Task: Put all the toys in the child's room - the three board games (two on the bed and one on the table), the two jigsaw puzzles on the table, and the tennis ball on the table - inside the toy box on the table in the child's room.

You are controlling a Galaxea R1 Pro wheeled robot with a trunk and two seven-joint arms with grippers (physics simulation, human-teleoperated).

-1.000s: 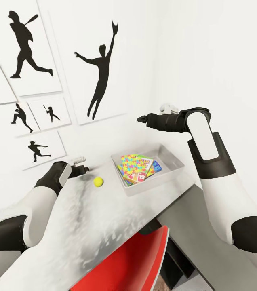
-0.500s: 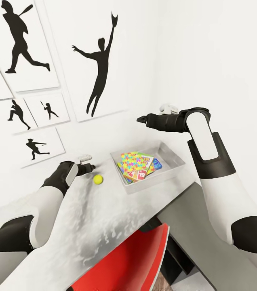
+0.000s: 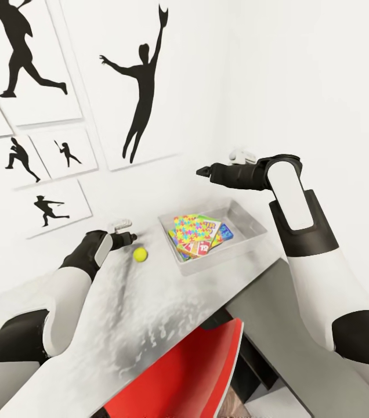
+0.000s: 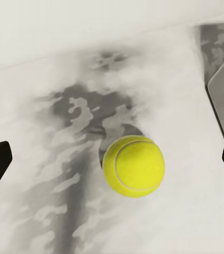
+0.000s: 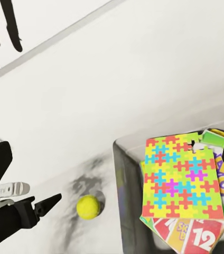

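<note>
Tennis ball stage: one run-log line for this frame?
ball: on table, outside box | left gripper: open, beside ball | right gripper: above box | puzzle: in box

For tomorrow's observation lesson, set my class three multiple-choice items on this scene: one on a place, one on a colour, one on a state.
1. Where is the tennis ball?
A. in the toy box
B. on the table beside the toy box
C. on the red chair

2. What colour is the chair?
A. red
B. blue
C. green

3. How are the left gripper fingers?
A. shut on the ball
B. shut on a puzzle
C. open, holding nothing

Answers: B, it lies on the table, outside the toy box; A, its seat is red; C, the left wrist view shows fingers spread wide of the ball.
</note>
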